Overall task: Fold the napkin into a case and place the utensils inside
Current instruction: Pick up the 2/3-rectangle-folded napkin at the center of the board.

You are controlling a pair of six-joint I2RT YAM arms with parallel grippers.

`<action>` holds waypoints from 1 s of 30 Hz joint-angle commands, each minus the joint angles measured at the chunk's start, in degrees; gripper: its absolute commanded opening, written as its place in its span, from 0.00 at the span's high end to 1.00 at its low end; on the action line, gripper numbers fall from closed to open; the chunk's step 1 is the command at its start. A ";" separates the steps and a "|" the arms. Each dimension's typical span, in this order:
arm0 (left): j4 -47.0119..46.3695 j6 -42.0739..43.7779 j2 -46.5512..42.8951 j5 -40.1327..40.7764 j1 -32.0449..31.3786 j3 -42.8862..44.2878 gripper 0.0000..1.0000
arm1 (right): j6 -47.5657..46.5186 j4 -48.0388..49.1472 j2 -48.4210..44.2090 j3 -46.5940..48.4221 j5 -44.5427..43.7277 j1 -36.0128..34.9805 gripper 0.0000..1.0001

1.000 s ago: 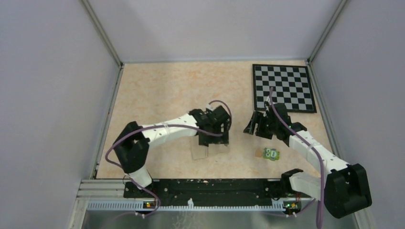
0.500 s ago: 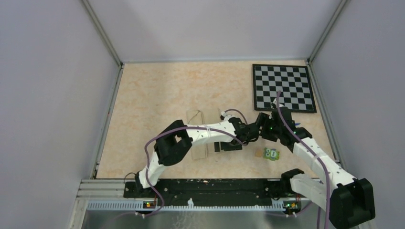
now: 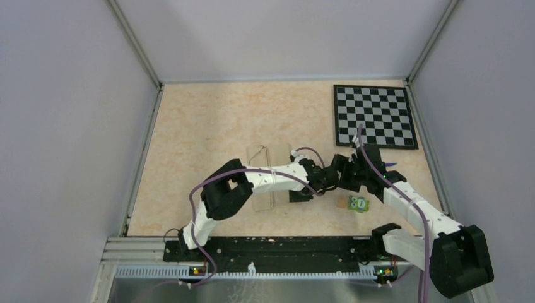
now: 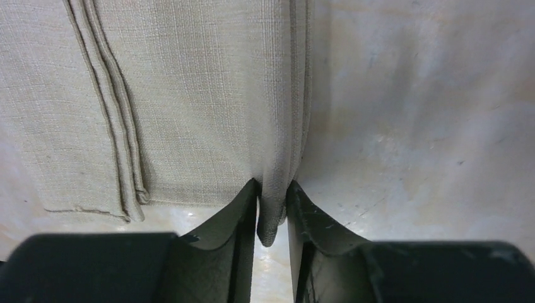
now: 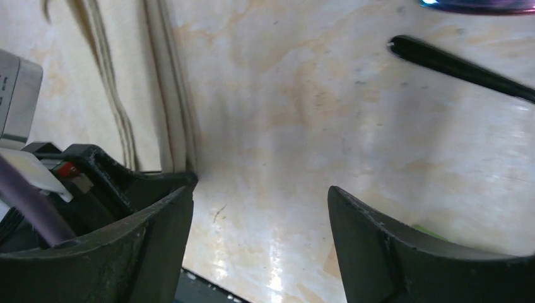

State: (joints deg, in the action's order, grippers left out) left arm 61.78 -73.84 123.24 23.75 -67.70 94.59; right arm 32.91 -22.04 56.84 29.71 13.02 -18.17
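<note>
Folded napkin flat on mid-table, long axis running 12 to 6 o'clock. On its 3 o'clock fold, left claw pinched tight. Just past that fold, right claw spread wide, gripping nothing, over bare table. Two utensils on the table farther toward 3 o'clock, outside the cloth.
</note>
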 commanded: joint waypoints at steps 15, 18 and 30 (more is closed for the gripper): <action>-24.60 16.33 -28.79 -13.82 3.19 -29.36 1.00 | 19.43 52.86 36.53 4.22 30.92 -5.44 0.19; -24.62 16.89 -30.28 -14.06 3.67 -30.13 1.00 | 23.22 59.72 40.16 3.39 29.94 -7.60 0.19; -27.51 18.12 -30.62 -17.82 4.15 -31.30 1.00 | 25.16 66.99 44.59 2.13 22.38 -8.76 0.39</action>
State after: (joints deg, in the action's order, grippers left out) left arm 37.34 -56.62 94.59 8.10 -63.68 64.53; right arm 59.05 40.34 101.01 31.27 38.63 -27.86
